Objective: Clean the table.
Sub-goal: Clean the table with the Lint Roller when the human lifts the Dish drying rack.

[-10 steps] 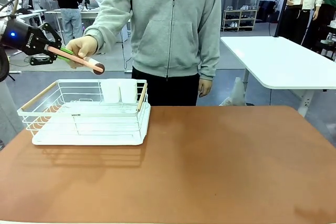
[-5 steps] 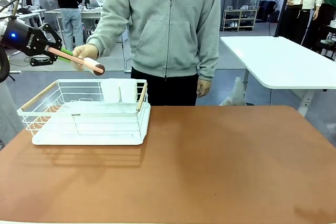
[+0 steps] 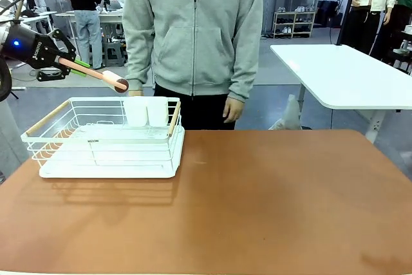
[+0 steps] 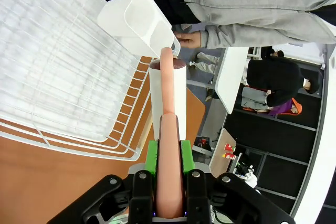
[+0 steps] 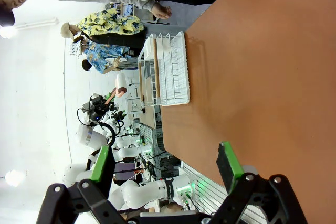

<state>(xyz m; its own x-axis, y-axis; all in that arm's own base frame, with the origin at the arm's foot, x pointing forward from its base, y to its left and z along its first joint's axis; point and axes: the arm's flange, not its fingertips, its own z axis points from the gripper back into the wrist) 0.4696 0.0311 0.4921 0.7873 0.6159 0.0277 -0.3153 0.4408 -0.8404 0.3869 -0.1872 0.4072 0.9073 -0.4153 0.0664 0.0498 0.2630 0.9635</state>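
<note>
The left gripper point(image 3: 72, 67), at upper left of the front view, is clamped on the pink handle of a roller point(image 3: 109, 80), whose white head hangs above the rack point(image 3: 103, 159). The rack sits at the left of the table point(image 3: 270, 198), which spans the lower half of the frame. In the right wrist view, the right gripper point(image 5: 164, 163) hovers over the brown top, fingers spread wide and holding nothing. A person point(image 3: 193, 30) stands at the far edge, arms down.
</note>
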